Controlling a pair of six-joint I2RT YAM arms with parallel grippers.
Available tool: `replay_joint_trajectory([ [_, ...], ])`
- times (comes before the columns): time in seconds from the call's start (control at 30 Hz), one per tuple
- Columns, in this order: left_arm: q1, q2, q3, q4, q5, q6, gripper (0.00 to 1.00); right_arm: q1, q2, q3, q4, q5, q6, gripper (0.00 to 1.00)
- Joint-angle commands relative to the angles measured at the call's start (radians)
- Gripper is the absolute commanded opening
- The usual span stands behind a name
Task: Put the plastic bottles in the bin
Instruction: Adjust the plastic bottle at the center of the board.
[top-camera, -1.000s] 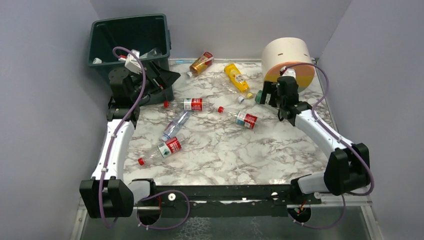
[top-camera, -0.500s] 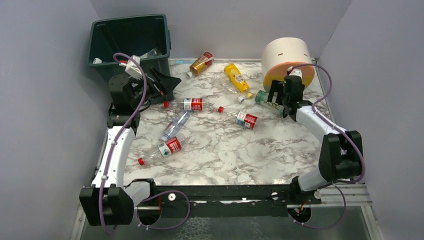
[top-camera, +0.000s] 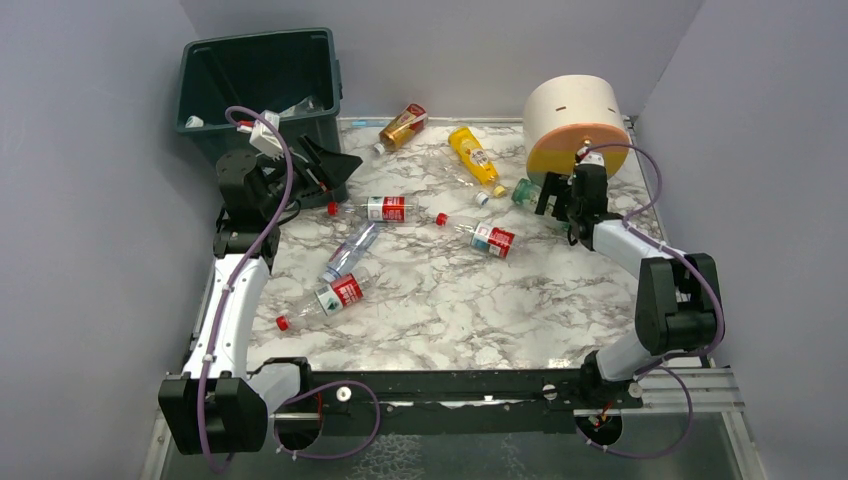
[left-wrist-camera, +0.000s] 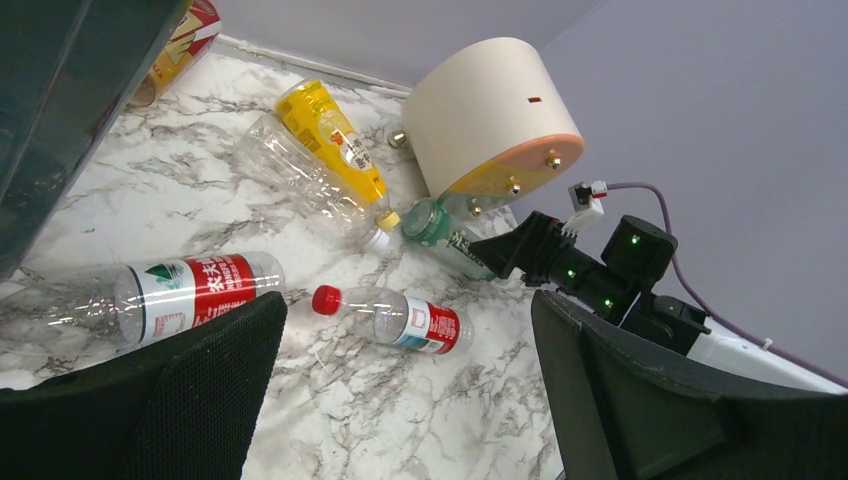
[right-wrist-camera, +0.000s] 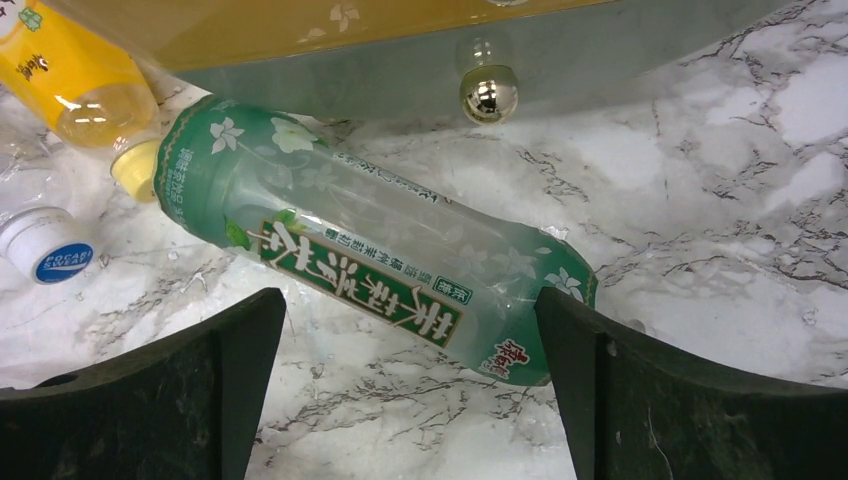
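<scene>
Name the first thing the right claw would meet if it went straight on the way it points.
Most likely the green-labelled bottle, lying straight ahead of the open right claw, beside the cream cylinder; depth unclear.

The white cap (right-wrist-camera: 45, 252) seemingly reads "POCARI SWEAT" in blue.

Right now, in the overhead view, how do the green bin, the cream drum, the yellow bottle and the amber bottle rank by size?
1. bin, clearly the largest.
2. cream drum.
3. yellow bottle and amber bottle: they look about alike, so I won't rank them.
</scene>
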Motion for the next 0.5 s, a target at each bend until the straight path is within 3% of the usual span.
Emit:
replay_joint_trajectory([
  [0.0,-0.004,-0.020,0.011,0.033,0.024,0.013,0.99,-0.016,0.007,-0.024,0.048,-0.051,0.011,0.99],
  [0.3,-0.008,-0.015,0.017,0.030,0.020,0.009,0.99,-0.020,0.014,-0.039,0.038,-0.090,0.009,1.00],
  [0.47,-0.017,-0.009,0.018,0.029,0.012,0.011,0.99,-0.019,-0.064,-0.088,0.007,-0.207,0.036,0.98],
])
